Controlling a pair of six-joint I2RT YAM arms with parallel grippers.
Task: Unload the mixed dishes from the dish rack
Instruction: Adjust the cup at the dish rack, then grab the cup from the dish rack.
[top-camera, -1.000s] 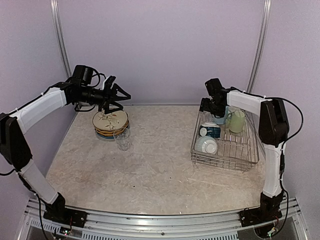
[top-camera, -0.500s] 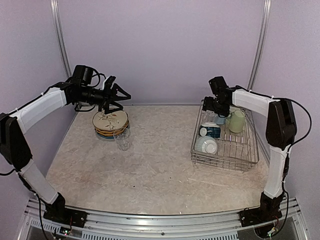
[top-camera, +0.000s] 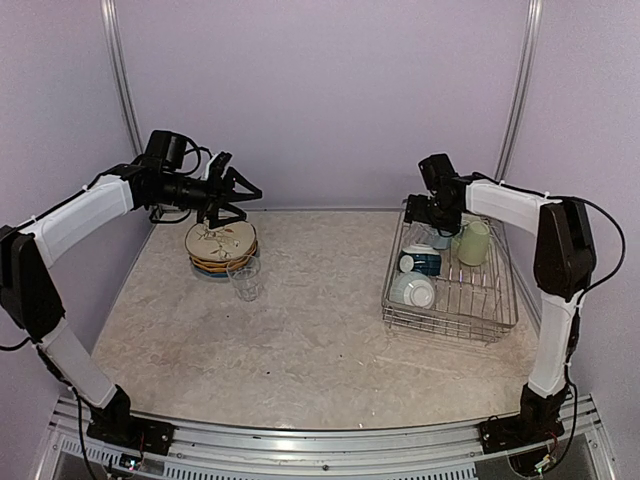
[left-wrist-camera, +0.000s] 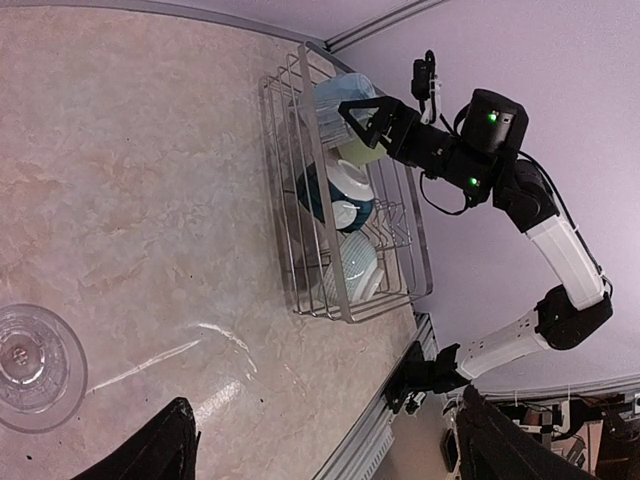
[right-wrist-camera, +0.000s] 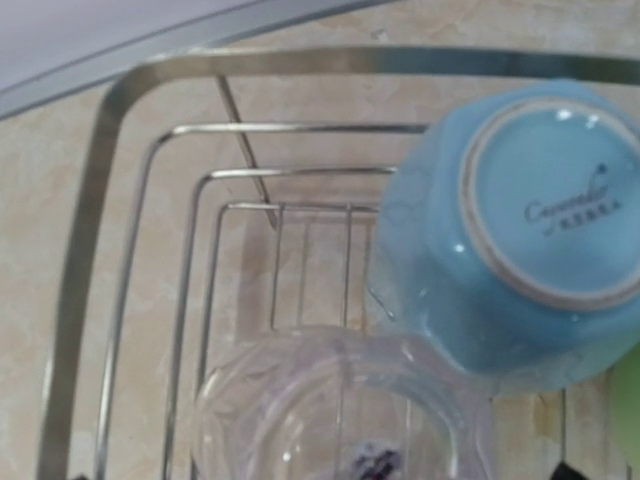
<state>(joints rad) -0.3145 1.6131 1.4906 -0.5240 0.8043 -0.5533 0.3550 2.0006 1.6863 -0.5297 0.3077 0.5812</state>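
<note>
The dish rack (top-camera: 500, 318) stands at the right; it also shows in the left wrist view (left-wrist-camera: 307, 180). It holds a light blue mug (top-camera: 441, 240), a pale green mug (top-camera: 474, 243) and two teal-and-white bowls (top-camera: 420, 263). My right gripper (top-camera: 428, 212) hangs over the rack's far left corner, open and empty above a clear glass tumbler (right-wrist-camera: 330, 410) beside the upturned blue mug (right-wrist-camera: 520, 230); its fingers are hidden. My left gripper (top-camera: 238, 193) is open and empty above a stack of plates (top-camera: 221, 245). A second clear tumbler (top-camera: 243, 277) stands in front of the stack.
The back wall runs close behind both grippers, and a side wall is just right of the rack. The metal rail (top-camera: 300, 455) carrying the arm bases lines the table's near edge.
My right gripper has risen a little at the rack's far left corner. The left arm, plates and standing tumbler have not moved.
</note>
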